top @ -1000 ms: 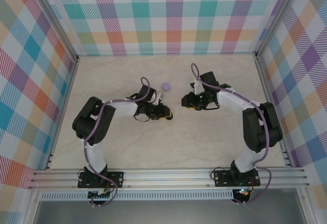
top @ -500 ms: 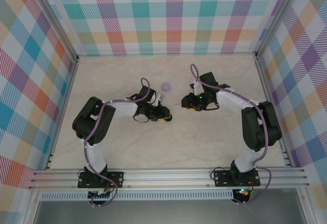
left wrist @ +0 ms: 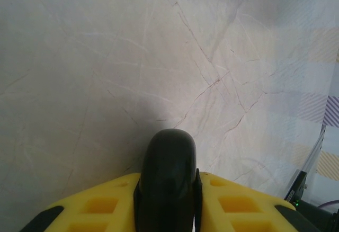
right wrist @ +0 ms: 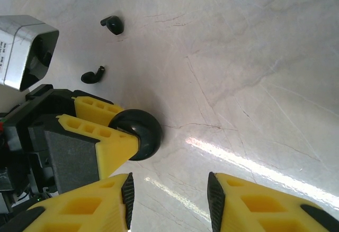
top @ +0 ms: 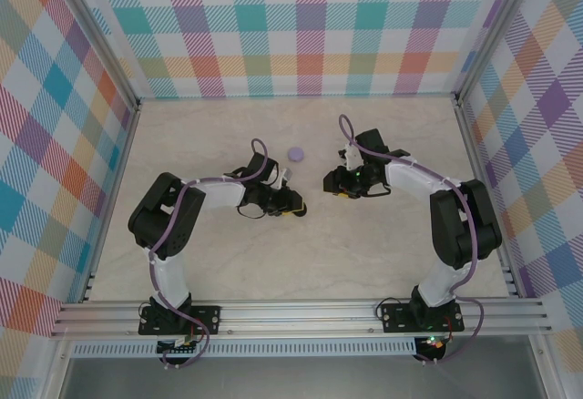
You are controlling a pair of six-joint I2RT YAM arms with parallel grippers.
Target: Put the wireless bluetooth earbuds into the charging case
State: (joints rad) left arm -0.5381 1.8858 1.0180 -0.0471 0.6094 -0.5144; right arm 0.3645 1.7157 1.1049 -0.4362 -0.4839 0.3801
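Left of centre on the pale marbled table (top: 383,262), seen from above: left gripper (top: 293,206), clenched on a black round case (right wrist: 139,134), yellow fingers (right wrist: 106,142) pressed against its two sides; whether resting on the table or just above it, cannot tell; behind it, a lilac round case (top: 295,154) flat on the table, apart from both grippers; in the right wrist view, upper left, upper black earbud (right wrist: 113,25) and lower black earbud (right wrist: 92,76), loose on the table, near each other, beside the left gripper, outside any case; further right, right gripper (right wrist: 169,195), released, jaws spread with only bare table between, pointed toward the held case.
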